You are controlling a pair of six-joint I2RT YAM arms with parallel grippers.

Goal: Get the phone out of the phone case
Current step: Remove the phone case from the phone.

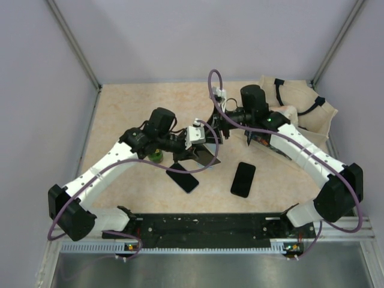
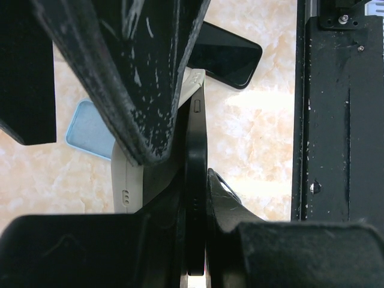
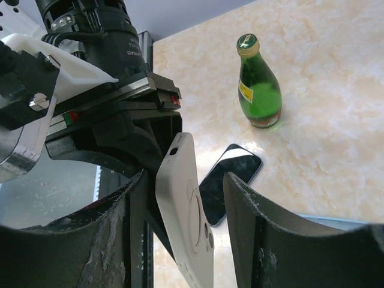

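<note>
1. Currently your left gripper [image 2: 195, 210] is clamped tight on the black phone [image 2: 195, 150], holding it edge-on above the middle of the table [image 1: 132, 108].
2. The cream phone case [image 3: 186, 204] hugs the phone low down, but its top corner gapes away from the handset.
3. Your right gripper [image 3: 186, 176] has its jaws wide apart with the case standing in the gap. You cannot tell whether either finger touches it.
4. The case is matte and smooth, with rounded corners, a faint ring and a camera cut-out. The right fingers' black pads [image 3: 270, 240] are scuffed white.
5. A green glass bottle [image 3: 259, 84] with a green cap and gold neck band stands upright left of centre. Whether it holds liquid cannot be told.
6. A crumpled beige cloth bag [image 1: 300, 117] with black straps sits in the far right corner, its contents partly visible.
7. Two glossy black loose phones [image 1: 182, 178] [image 1: 243, 179] lie flat and apart toward the near edge.
8. A light-blue piece [image 2: 87, 129] with rounded corners lies flat on the marbled beige tabletop.
</note>
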